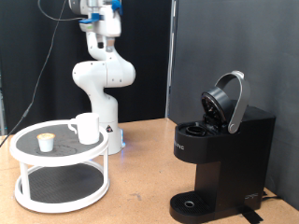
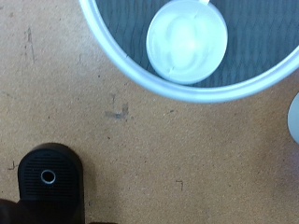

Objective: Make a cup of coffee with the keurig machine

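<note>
The white mug stands on the top shelf of a round white two-tier tray at the exterior view's left. The black keurig machine stands at the right with its rounded lid swung up and open. Its round drip base is bare. The robot's hand is high at the exterior view's top, far above both; its fingertips show below it. The wrist view looks straight down on the mug, the tray's rim and the drip base. Nothing is held in view.
A small pale pod with a tan top sits on the tray's top shelf beside the mug. The arm's white base stands right behind the tray. Brown tabletop lies between tray and machine. Black curtains hang behind.
</note>
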Motion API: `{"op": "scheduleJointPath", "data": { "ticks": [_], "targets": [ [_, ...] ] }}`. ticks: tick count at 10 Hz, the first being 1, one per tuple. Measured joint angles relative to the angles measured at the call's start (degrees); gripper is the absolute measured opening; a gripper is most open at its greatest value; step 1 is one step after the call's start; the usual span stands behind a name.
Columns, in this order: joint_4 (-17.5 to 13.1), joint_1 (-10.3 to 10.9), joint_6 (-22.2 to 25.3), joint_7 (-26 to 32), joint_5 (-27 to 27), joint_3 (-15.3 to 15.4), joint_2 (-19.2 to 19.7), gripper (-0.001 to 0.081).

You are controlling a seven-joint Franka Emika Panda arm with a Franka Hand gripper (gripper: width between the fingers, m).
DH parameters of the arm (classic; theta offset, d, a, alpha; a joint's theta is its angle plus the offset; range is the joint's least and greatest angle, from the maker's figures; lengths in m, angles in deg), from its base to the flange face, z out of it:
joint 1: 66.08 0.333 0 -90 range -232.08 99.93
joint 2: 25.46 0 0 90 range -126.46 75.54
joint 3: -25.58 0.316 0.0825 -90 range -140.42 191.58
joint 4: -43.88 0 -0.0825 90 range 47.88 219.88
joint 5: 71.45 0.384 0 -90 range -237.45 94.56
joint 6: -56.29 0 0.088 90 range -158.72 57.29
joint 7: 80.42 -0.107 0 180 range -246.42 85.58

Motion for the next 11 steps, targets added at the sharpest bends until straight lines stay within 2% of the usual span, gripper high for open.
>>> {"op": "scheduleJointPath", "data": {
  "ticks": [2, 5, 8, 11],
  "targets": [
    [-0.24, -0.99, 0.02, 1.89, -0.75, -2.58, 0.15, 0.0734],
    [0.20, -1.13, -0.34, 2.86, -1.19, -3.29, 0.17, 0.0734],
    [0.21, -2.53, -1.47, 7.08, -4.76, -7.59, 0.74, 0.0734],
    [-1.36, -3.53, -2.68, 9.59, -6.49, -11.86, 2.90, 0.0734]
  ]
}}
